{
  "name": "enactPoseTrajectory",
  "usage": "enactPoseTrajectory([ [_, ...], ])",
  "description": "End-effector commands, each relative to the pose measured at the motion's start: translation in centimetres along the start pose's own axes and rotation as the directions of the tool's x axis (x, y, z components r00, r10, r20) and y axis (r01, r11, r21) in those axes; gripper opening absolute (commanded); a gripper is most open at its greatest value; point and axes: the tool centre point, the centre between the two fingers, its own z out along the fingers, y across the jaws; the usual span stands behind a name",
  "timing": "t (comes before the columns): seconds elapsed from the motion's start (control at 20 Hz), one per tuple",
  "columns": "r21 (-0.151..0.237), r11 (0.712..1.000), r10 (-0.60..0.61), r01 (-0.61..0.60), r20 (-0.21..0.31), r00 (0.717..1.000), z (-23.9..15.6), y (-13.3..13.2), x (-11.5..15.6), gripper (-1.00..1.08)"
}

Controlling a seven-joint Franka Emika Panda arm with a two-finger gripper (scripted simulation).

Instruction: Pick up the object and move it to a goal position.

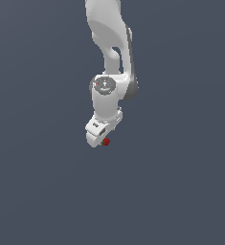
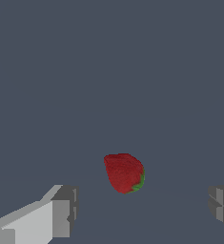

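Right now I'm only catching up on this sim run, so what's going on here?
A single white Panda arm is reaching down over a plain grey surface toward a tiny red lump with a green patch. The gripper is open, its fingers spread wide on either side of the lump and not touching it. In the exterior view the lump sits right at the gripper's tip. Nothing is grasped yet.

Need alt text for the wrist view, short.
A small red object with a green patch at one edge lies on a plain grey surface, between the two spread fingers of the open gripper, neither touching it.
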Motion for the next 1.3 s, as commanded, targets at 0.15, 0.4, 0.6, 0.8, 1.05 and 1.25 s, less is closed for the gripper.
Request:
enactPoseTrajectory([
  [0.15, 0.003, 0.99, -0.139, 0.139, -0.005, 0.99, 1.1, -0.1, -0.6, 1.0],
  [0.4, 0.005, 0.972, -0.237, 0.237, -0.011, 0.972, 1.9, -0.1, -1.0, 1.0],
  [0.6, 0.005, 0.957, -0.291, 0.292, -0.014, 0.956, 2.3, -0.2, -1.3, 1.0],
  [0.8, 0.006, 0.945, -0.326, 0.326, -0.016, 0.945, 2.6, -0.2, -1.4, 1.0],
  [1.05, 0.005, 0.94, -0.341, 0.341, -0.017, 0.94, 2.7, -0.2, -1.5, 1.0],
  [1.25, 0.006, 0.942, -0.337, 0.337, -0.017, 0.941, 3.0, -0.2, -1.5, 1.0],
])
